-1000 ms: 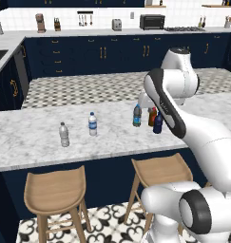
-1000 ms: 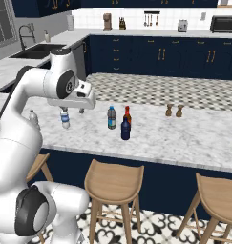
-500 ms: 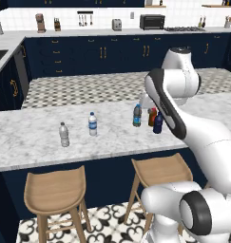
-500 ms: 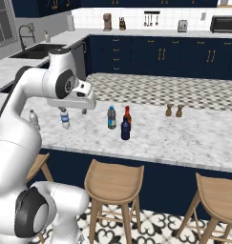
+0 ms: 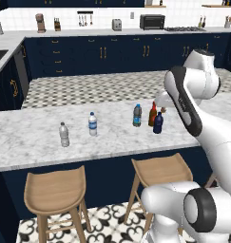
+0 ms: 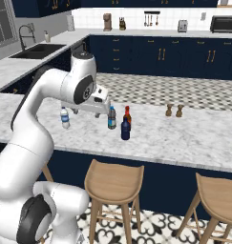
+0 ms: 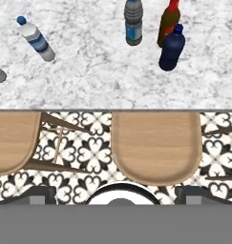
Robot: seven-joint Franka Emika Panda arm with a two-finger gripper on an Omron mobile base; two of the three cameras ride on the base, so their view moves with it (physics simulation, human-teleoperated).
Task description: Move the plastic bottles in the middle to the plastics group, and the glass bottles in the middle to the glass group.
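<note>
Marble island counter (image 5: 31,137) carries all the bottles, with two wooden stools (image 5: 54,192) tucked under its near edge. In the middle stand three small bottles close together: a dark bottle with a blue cap and blue-green label (image 5: 137,116), an amber-brown bottle with an orange-red label (image 5: 152,114) just beside it, and a solid navy bottle (image 5: 158,123) in front of the amber one, touching or nearly so. To their left, well apart, stand two clear water bottles: one with a blue cap and blue label (image 5: 92,124) and a greyish unlabelled one (image 5: 64,135) further left. In the right base view two small brown bottles (image 6: 174,110) stand side by side, off to the right of the middle trio. The gripper (image 6: 91,110) hangs above the counter between the water bottles and the middle trio; its fingers are spread wide and hold nothing. All bottles stand upright.
</note>
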